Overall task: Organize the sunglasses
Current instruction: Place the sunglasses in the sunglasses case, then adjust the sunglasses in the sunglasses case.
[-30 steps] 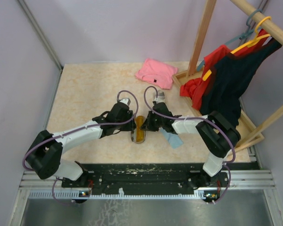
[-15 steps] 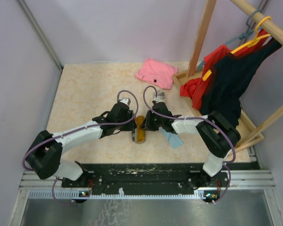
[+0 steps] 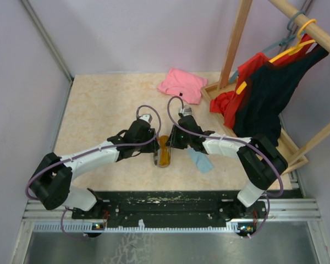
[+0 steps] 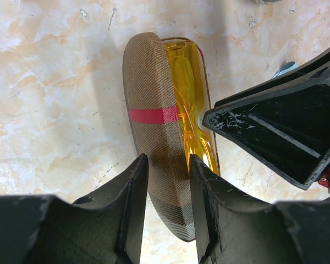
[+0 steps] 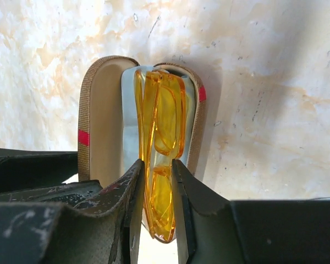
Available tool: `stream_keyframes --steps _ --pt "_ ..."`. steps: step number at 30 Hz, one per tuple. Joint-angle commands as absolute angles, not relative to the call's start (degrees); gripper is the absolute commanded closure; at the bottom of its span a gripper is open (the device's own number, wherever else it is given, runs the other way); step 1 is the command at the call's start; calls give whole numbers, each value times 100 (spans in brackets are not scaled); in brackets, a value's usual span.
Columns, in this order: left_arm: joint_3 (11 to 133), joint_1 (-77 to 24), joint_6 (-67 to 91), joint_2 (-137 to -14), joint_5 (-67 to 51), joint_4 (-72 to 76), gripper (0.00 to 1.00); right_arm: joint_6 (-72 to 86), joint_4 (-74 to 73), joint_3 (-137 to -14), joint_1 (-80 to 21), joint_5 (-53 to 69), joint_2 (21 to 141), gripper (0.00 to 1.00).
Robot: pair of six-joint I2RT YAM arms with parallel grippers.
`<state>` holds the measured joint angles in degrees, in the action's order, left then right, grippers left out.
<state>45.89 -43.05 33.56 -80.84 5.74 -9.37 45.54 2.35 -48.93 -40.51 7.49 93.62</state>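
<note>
Straddling sunglasses (image 5: 159,126) over marbled tabletop (image 3: 99,110), right tool (image 5: 157,165): grip unclear; left tool (image 4: 165,162) clamps case (image 4: 151,93).

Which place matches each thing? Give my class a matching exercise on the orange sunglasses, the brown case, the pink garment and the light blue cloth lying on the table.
Things
1. orange sunglasses
2. brown case
3. pink garment
4. light blue cloth

Places
A. at the far edge of the table
B. in the open case, between the right gripper fingers
C. lid between the left gripper fingers
D. on the table beside the right arm

Pairs: 1-B, 2-C, 3-A, 4-D
</note>
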Motion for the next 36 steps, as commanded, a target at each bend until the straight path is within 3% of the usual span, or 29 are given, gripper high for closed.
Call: stream_keyframes --steps 1,8,36 --pt "4576 -4333 3300 -7988 581 -853 58 4255 4 -5163 -4086 368 8968 73" --pt "4582 -4333 3296 -8023 549 -844 58 4044 -261 -5094 -4087 -8 8848 73" --pt "4624 -4333 3287 -8099 535 -835 58 3955 22 -5197 -4131 644 9659 76"
